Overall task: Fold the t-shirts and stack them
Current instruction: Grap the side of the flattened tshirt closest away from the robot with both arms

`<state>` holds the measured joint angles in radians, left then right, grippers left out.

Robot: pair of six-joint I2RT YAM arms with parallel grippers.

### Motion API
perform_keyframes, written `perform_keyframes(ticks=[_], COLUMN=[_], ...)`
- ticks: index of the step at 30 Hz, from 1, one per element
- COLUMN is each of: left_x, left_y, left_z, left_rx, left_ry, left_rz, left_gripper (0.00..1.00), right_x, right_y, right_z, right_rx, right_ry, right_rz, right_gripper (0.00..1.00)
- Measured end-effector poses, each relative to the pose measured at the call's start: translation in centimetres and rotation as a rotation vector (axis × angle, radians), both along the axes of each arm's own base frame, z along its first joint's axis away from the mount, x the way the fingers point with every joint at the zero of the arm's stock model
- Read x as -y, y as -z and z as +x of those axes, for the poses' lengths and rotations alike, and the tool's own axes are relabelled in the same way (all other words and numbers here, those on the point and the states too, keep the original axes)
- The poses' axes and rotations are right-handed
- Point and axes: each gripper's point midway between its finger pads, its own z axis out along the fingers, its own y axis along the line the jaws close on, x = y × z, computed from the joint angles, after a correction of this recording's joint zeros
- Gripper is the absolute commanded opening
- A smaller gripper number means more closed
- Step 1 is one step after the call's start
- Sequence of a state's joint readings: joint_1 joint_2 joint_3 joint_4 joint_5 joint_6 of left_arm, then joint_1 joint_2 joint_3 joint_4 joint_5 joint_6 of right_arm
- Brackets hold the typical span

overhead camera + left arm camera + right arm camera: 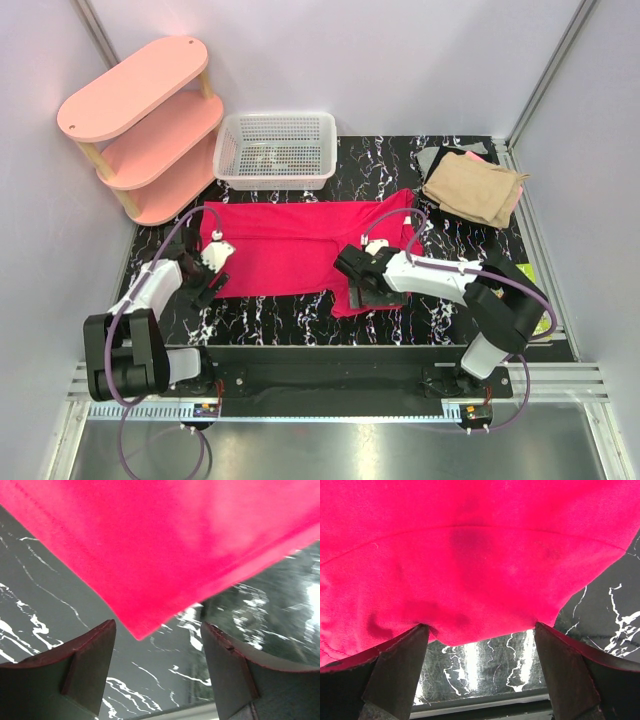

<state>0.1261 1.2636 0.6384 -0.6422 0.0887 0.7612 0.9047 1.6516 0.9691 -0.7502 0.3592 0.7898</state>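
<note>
**both grippers spread wide at the crimson tee's near edge**

from above, you are seeing the crimson tee (300,245) lying flat across the black marbled table (270,310), with one sleeve hanging toward the near edge on the right side. your left gripper (207,285) is sitting at the tee's left end and your right gripper (360,283) is resting over that near sleeve. the overhead view is not showing you how wide either one is standing.

the wrist cameras are settling that. on the left wrist, your fingers are standing far apart with nothing between them. a stitched corner of the tee is pointing down just ahead of the gap, with bare table under it. on the right wrist, your fingers are again wide apart and gripping nothing. the tee's edge is reaching down to the line of the fingertips and filling everything ahead.

only the overhead view is showing you the tan shirt (472,187) folded far beyond the right gripper, with a pale pink shirt (516,200) and a grey shirt (432,160) peeking out beneath it. the white mesh basket (275,150) and pink shelf (140,120) are standing beyond the left gripper.
</note>
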Motion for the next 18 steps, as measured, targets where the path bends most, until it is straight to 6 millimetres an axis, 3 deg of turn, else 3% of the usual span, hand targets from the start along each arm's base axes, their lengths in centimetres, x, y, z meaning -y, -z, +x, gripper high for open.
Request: perform_keyframes(ticks=[7,18], left_x=[1.3,1.1], left_y=[-1.5,0.8], left_z=[0.3,0.3], left_rx=[0.010,-0.101], left_ry=[0.020,-0.006], left_rz=[-0.072,-0.078], left_gripper=[0.73,0.72], right_x=[-0.4,-0.4], right_y=[0.0,0.0], right_z=[0.2,0.2], right_rx=[0.004,0.023], right_ry=[0.002,0.003], right_rz=[0.021,0.050], right_gripper=[0.95,0.93])
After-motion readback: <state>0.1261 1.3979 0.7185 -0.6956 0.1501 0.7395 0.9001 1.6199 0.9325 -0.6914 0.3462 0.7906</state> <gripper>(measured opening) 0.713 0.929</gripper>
